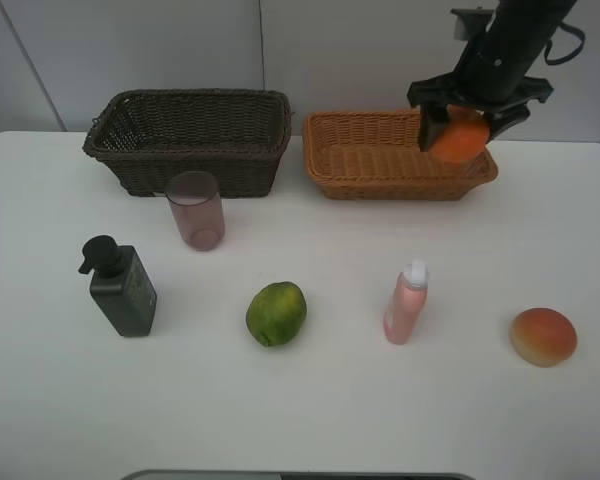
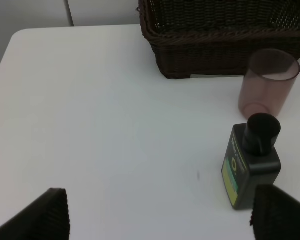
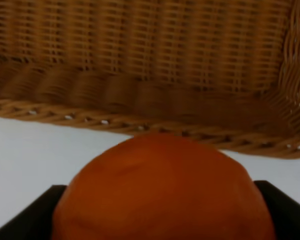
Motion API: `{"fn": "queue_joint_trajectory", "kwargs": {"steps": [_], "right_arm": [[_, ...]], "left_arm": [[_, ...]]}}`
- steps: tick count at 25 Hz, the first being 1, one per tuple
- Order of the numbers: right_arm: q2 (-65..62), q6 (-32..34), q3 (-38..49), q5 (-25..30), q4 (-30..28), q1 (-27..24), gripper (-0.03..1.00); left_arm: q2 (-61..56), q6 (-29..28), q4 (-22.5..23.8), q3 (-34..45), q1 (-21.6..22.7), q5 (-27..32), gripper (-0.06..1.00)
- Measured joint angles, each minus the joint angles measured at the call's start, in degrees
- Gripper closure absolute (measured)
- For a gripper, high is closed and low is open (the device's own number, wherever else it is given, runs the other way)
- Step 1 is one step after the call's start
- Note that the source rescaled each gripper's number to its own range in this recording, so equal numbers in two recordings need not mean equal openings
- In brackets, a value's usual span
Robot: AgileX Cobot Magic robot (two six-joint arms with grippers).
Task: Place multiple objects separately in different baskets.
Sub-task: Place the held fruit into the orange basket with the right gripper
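The right pincer (image 1: 462, 135) is closed around the orange (image 1: 460, 142), which fills the gap between its two dark fingers. It holds the fruit in the air over the right end of the light tan basket (image 1: 380, 186). In the right wrist view the basket's woven rim and inner wall sit just beyond the orange.

The left pincer (image 2: 160, 215) appears only in its own wrist view. It is spread wide with nothing between the fingers, above the white surface (image 1: 300, 410). The dark pump bottle (image 1: 123, 288) stands close to one finger, untouched, and the pink cup (image 1: 195, 212) is upright beyond it, in front of the dark brown basket (image 1: 180, 170).

Nearer the front of the surface lie the green fruit (image 1: 276, 313), the pink spray bottle (image 1: 407, 303) standing upright, and the mango (image 1: 543, 336), all well apart.
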Motion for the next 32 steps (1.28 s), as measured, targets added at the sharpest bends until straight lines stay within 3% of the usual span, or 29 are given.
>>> {"fn": "queue_joint_trajectory", "kwargs": {"steps": [5,11,22,28,29,32], "right_arm": [[6.9,0.0,-9.5,-0.1,-1.5,0.4,0.36],[13.7,0.0,-14.5,-4.1,-1.9,0.4,0.36],[20.1,0.0,-15.0,-12.4,-2.3,0.4,0.36],[21.7,0.0,-15.0,-14.0,-2.3,0.4,0.36],[21.8,0.0,-15.0,-14.1,-2.3,0.4,0.32],[21.8,0.0,-15.1,-14.8,-2.3,0.4,0.08]], "left_arm": [[0.0,0.0,0.0,0.0,0.0,0.0,0.00],[0.0,0.0,0.0,0.0,0.0,0.0,0.00],[0.0,0.0,0.0,0.0,0.0,0.0,0.00],[0.0,0.0,0.0,0.0,0.0,0.0,0.00],[0.0,0.0,0.0,0.0,0.0,0.0,0.00],[0.0,0.0,0.0,0.0,0.0,0.0,0.00]]}}
